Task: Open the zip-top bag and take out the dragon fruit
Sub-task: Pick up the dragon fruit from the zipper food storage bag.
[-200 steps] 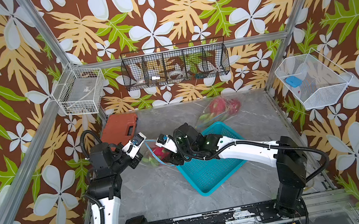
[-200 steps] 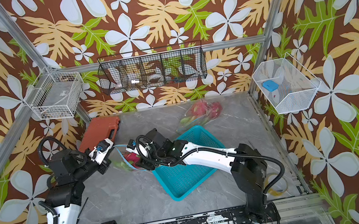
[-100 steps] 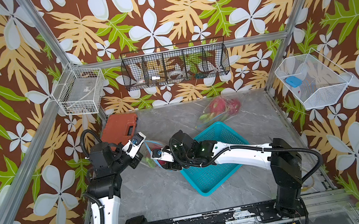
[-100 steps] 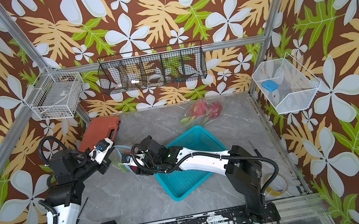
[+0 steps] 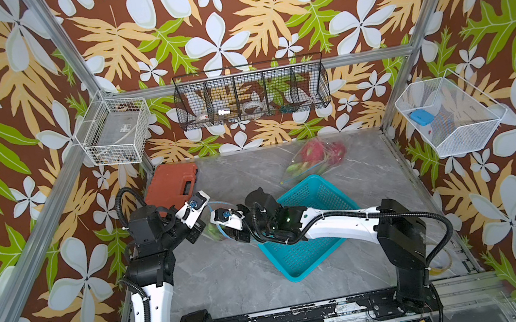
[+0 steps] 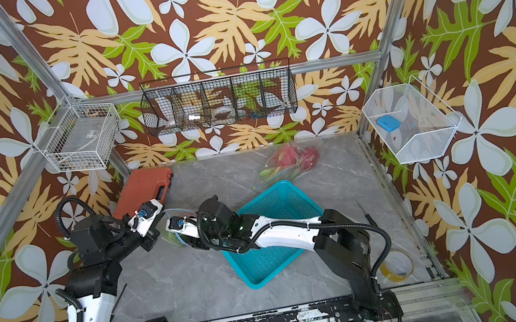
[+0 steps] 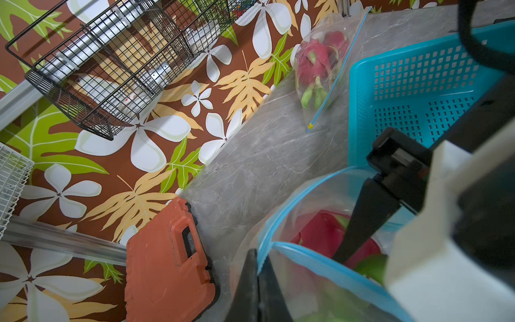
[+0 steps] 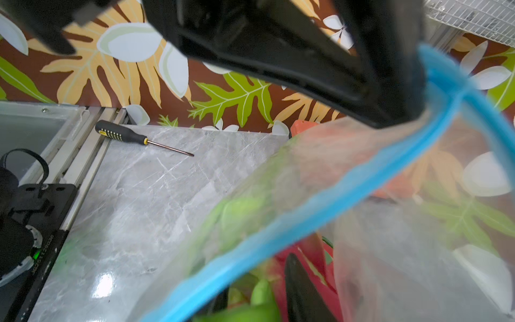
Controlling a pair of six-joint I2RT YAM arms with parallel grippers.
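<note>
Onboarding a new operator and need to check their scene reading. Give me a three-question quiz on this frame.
1. True or false: the near bag, pinched at its rim by the left gripper, is zipped shut.
2. Relative to the teal basket, the far bag lies: A inside; B outside, on the table; C underneath.
3. Fill in: the right gripper reaches into the near bag toward a ____.
Key: 1 false; 2 B; 3 dragon fruit.
</note>
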